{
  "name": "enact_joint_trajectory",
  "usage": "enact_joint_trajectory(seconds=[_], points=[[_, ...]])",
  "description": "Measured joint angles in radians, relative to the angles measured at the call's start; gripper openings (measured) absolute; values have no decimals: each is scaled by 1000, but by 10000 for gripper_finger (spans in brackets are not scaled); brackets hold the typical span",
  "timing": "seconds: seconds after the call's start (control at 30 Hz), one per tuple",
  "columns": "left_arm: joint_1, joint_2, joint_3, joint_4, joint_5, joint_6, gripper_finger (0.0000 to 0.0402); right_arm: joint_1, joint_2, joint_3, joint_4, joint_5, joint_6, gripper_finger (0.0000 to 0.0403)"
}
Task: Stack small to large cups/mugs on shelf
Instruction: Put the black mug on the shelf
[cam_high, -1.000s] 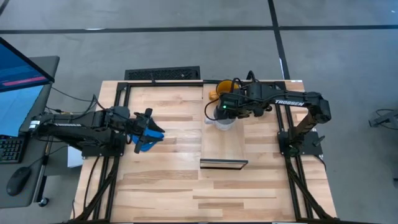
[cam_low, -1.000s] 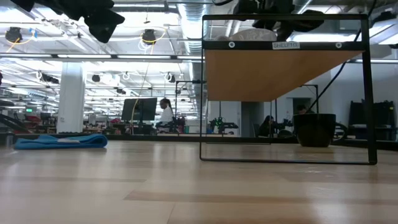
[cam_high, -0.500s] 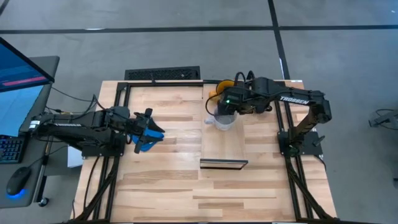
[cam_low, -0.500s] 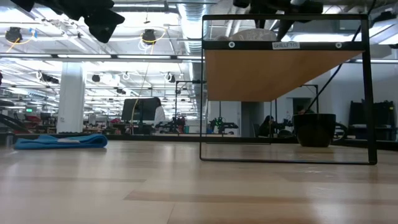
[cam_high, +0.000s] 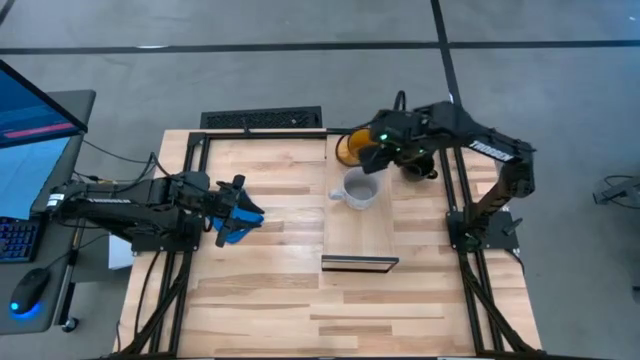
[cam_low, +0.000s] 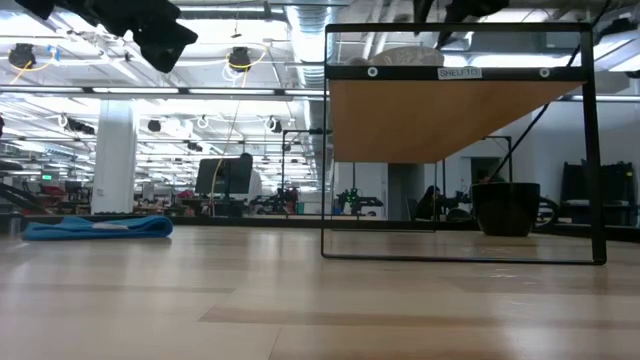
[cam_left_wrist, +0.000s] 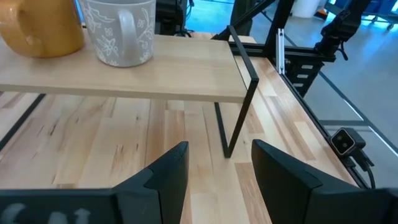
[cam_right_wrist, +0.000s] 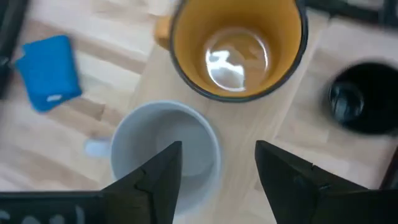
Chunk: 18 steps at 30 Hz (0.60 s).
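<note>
The light-wood shelf (cam_high: 360, 235) stands right of the table's middle. On its far end stands the yellow-orange mug (cam_right_wrist: 236, 46), and just nearer stands the grey-white mug (cam_right_wrist: 165, 152), upright, its handle toward the table's left. The black mug (cam_right_wrist: 360, 102) stands on the table right of the shelf, also in the low view (cam_low: 505, 208). My right gripper (cam_right_wrist: 217, 186) hangs open above the shelf's far end, over the grey and yellow mugs, touching neither. My left gripper (cam_left_wrist: 221, 174) is open and waits at the table's left, over the blue object.
A flat blue square object (cam_high: 243, 222) lies on the table left of the shelf, under my left gripper (cam_high: 237, 200). The shelf's dark frame (cam_low: 590, 150) raises the board above the table. The near half of the shelf board and the table's near part are bare wood.
My right gripper has risen from the grey-white mug and drawn back toward the table's far right; the mug, covered by it a second ago, now stands uncovered on the shelf. The left arm has kept still.
</note>
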Motion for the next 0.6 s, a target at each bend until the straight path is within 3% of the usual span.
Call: enact_joint_trajectory(seconds=[0.17,0.37,0.6], points=[[0,0,0,6,-2,-13,167,-33,-34,-7,-2,-18,-205,223],[0,0,0,20,-91,-88,167,-73,-67,-57,1,-10,-338,223],[0,0,0,31,-163,-129,167,-182,-198,-240,0,11,-471,223]])
